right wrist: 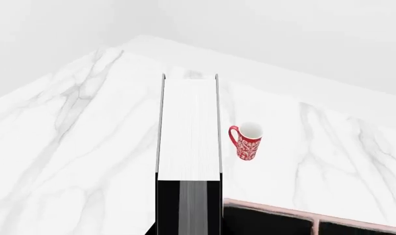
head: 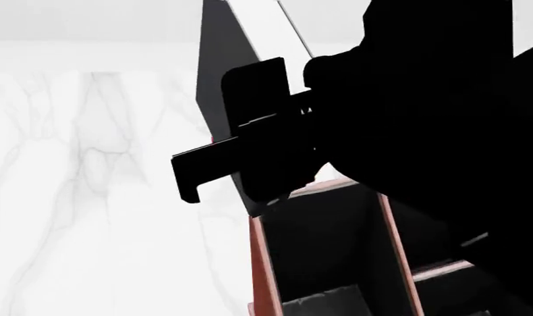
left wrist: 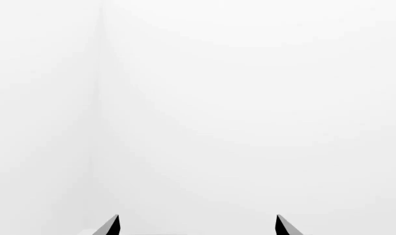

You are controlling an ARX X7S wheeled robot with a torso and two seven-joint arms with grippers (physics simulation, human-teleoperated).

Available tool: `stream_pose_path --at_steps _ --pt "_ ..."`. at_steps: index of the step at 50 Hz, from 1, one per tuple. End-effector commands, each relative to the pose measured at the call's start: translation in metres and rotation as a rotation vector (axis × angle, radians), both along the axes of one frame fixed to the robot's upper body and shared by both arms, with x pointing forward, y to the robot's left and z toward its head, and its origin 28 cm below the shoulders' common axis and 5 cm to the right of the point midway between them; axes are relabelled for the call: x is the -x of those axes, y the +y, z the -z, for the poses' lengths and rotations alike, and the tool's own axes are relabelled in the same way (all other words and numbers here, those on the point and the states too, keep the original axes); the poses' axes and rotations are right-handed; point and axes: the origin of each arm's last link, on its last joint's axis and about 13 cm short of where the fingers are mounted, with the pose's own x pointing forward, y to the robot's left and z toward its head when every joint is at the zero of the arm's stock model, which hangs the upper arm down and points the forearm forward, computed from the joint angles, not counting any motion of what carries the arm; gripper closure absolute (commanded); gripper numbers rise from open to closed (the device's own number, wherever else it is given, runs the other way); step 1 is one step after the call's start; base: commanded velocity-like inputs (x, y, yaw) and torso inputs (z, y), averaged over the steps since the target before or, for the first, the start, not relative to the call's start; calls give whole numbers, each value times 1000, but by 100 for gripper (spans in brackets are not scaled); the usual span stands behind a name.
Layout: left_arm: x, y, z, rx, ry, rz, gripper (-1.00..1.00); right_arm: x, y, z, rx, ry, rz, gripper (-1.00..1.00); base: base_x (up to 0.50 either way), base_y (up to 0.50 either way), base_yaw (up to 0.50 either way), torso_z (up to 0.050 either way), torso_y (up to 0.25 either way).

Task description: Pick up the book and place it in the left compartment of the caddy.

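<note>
Above the marble table point(head: 90, 197), left gripper point(left wrist: 198, 226) idle, jaws apart, facing blank white. Centre: book point(head: 221, 59) held upright and clear of the table, right gripper point(head: 248, 138) clamped on it, over the caddy point(head: 264, 263). Carry step appears nearly finished; next, lower the book into the left compartment point(head: 328, 243). Mug point(right wrist: 247, 141) stands behind the caddy.

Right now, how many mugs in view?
1. The red patterned mug stands upright on the marble table, beside the held book, beyond the caddy rim. Others may hide behind the right arm in the head view.
</note>
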Motion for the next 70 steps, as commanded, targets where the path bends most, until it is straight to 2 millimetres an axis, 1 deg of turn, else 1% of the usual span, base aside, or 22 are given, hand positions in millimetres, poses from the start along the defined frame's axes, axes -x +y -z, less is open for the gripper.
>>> stream_pose_path --at_steps 1,23,29,32,48,55,65,66,70 --pt "0 -1 1 -3 2 1 -100 11 -14 -7 19 -51 51 100 0 0 0 0 0" --pt "0 -1 1 -9 2 2 -100 27 -35 -9 23 -32 143 100 0 0 0 0 1" --pt "0 -1 1 -7 4 0 -100 28 -38 -5 36 -16 159 100 0 0 0 0 2" --pt "0 -2 1 -9 3 3 -100 29 -40 -4 70 -23 157 100 0 0 0 3 0" --pt "0 -2 2 -10 4 2 -100 28 -47 1 73 49 198 100 0 0 0 0 1" --pt "0 -1 1 -9 4 0 -100 19 -47 12 91 94 204 100 0 0 0 0 0" --pt "0 -2 1 -11 3 1 -100 16 -49 27 113 145 204 100 0 0 0 0 2" --pt "0 -2 2 -14 2 3 -100 15 -50 27 85 158 205 100 0 0 0 10 0" --pt "0 -2 2 -14 2 2 -100 11 -52 36 86 173 211 100 0 0 0 0 0"
